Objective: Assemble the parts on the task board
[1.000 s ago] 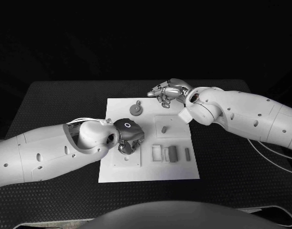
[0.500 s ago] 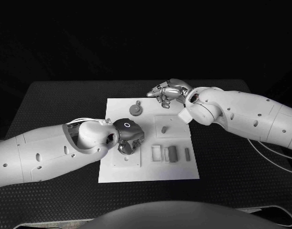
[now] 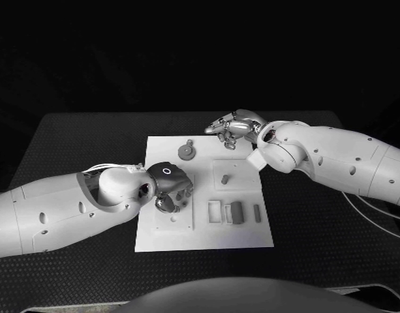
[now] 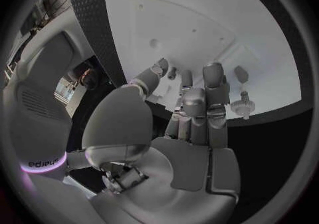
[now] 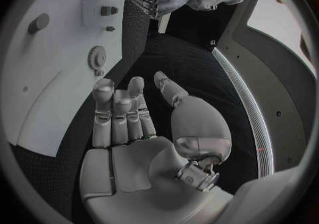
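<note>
Both hands over the board (image 3: 204,241), nothing gripped.
Left hand (image 3: 171,189) centre-frame, fingers loose, probably lining up a pick; right hand (image 3: 233,126) empty, to the right of the gear (image 3: 188,151).

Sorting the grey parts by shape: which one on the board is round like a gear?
The gear near the task board's far left corner; the other parts are narrow bars or pegs.

From above, the left hand (image 3: 169,189) covers the task board (image 3: 204,228) beneath it, so whatever sits under those fingers is hidden. The other small parts (image 3: 235,210) can be made out.
</note>
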You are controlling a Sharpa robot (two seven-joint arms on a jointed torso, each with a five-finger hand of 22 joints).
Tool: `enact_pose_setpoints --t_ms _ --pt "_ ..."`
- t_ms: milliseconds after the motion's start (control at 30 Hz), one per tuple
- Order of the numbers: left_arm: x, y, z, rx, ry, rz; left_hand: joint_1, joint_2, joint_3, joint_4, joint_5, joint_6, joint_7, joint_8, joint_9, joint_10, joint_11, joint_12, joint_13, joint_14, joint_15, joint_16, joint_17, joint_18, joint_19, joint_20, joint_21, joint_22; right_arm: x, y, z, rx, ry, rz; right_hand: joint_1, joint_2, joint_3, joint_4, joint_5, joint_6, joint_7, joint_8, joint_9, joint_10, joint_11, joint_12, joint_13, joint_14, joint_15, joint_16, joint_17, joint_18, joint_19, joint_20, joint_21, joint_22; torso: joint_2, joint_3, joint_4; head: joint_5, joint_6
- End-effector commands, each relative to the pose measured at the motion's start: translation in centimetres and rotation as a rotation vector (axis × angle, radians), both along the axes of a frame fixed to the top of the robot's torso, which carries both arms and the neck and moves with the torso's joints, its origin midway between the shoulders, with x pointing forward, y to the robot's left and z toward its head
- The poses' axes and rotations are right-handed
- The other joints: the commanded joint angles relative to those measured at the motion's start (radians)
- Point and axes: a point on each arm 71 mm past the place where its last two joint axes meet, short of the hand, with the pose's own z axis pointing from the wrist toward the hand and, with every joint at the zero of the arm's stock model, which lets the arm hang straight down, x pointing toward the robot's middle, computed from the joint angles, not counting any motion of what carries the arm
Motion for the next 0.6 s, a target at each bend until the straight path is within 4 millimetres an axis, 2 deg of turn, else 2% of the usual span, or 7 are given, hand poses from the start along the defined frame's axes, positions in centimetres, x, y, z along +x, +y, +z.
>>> enact_pose_setpoints --t_ms 33,167,233,267,367,467,600 --pt "-0.2 0.3 0.6 -0.074 -0.012 0.013 -0.011 -0.022 -0.008 0.014 0.0 -0.022 -0.005 -0.008 -0.002 -0.065 0.014 -0.004 -0.012 0.001 0.014 -0.007 -0.003 0.077 -0.001 0.008 -0.006 0.006 0.0 0.0 0.1 -0.008 -0.02 0.017 -0.006 0.0 0.004 -0.001 -0.001 -0.021 0.015 -0.007 -0.002 -0.009 0.004 -0.007 -0.005 -0.008 0.002 -0.01 -0.004 0.085 -0.006 0.001 -0.007 -0.003 0.0 0.0006 -0.0007 0.002 0.006" --pt "0.1 0.9 1.7 -0.113 -0.04 0.027 -0.071 -0.052 -0.033 0.048 0.002 -0.048 -0.013 -0.018 -0.005 -0.136 0.034 -0.006 -0.031 -0.001 0.033 -0.006 -0.005 0.086 -0.002 0.025 -0.012 0.004 0.1 0.0 0.1 -0.031 -0.041 0.027 -0.004 -0.001 0.005 -0.003 -0.001 -0.028 0.018 -0.009 -0.003 -0.018 0.007 -0.016 -0.011 -0.015 0.005 -0.021 -0.009 0.085 -0.014 0.005 -0.015 -0.006 0.0 0.001 -0.0006 0.003 0.014" --pt "0.5 1.1 2.8 -0.143 -0.056 0.034 -0.107 -0.067 -0.035 0.08 0.001 -0.07 -0.021 -0.026 -0.007 -0.181 0.046 -0.003 -0.044 -0.002 0.045 -0.003 -0.006 0.102 -0.003 0.037 -0.018 -0.001 0.1 -0.2 0.1 -0.049 -0.058 0.028 -0.004 -0.003 0.005 -0.004 -0.001 -0.03 0.019 -0.01 -0.003 -0.02 0.008 -0.018 -0.012 -0.017 0.006 -0.025 -0.011 0.085 -0.017 0.006 -0.018 -0.007 0.0 0.001 -0.0011 0.005 0.016" --pt "0.7 1.3 3.5 -0.164 -0.057 0.044 -0.107 -0.071 -0.026 0.091 0.001 -0.076 -0.021 -0.026 -0.005 -0.192 0.05 0.002 -0.05 -0.003 0.05 0.001 -0.006 0.119 -0.001 0.044 -0.022 -0.003 0.2 -0.4 0.1 -0.059 -0.065 0.028 -0.003 -0.003 0.005 -0.004 -0.001 -0.031 0.02 -0.01 -0.003 -0.021 0.009 -0.019 -0.013 -0.018 0.007 -0.026 -0.011 0.085 -0.018 0.006 -0.019 -0.007 0.0 0.0007 -0.0014 0.007 0.019" --pt "1.6 2.1 5.1 -0.217 -0.077 0.081 -0.099 -0.072 -0.013 0.103 0.001 -0.077 -0.021 -0.018 0.002 -0.213 0.061 0.002 -0.06 -0.022 0.06 -0.013 -0.016 0.132 -0.016 0.058 -0.04 -0.011 0.3 -0.7 0.1 -0.089 -0.087 0.034 -0.001 -0.005 0.005 -0.005 -0.001 -0.032 0.02 -0.01 -0.003 -0.023 0.01 -0.021 -0.014 -0.02 0.008 -0.028 -0.012 0.085 -0.02 0.007 -0.021 -0.008 0.0 0.0015 -0.0022 0.007 0.028" --pt "3.7 4.2 7.2 -0.345 0.0 0.226 -0.083 -0.063 0.011 0.117 0.001 -0.032 -0.011 0.014 0.019 -0.195 0.06 0.01 -0.062 -0.065 0.06 -0.072 -0.051 0.123 -0.068 0.074 -0.086 -0.035 0.4 -0.9 0.3 -0.137 -0.13 0.052 0.006 -0.011 0.006 -0.008 -0.001 -0.036 0.023 -0.011 -0.003 -0.033 0.012 -0.026 -0.018 -0.027 0.011 -0.033 -0.014 0.085 -0.028 0.011 -0.028 -0.01 0.001 0.0021 0.0004 0.013 0.031" --pt "5.8 7.2 8.6 -0.526 0.083 0.395 -0.058 -0.023 0.013 0.103 0.001 0.022 0.025 0.051 0.037 -0.162 0.054 0.018 -0.061 -0.136 0.055 -0.18 -0.109 0.097 -0.157 0.098 -0.167 -0.083 0.4 -1.3 0.5 -0.207 -0.207 0.079 0.033 -0.023 0.012 -0.01 -0.002 -0.041 0.029 -0.011 -0.002 -0.071 0.021 -0.063 -0.043 -0.06 0.02 -0.058 -0.023 0.084 -0.063 0.024 -0.05 -0.014 0.0 0.0018 -0.0006 0.015 0.033"
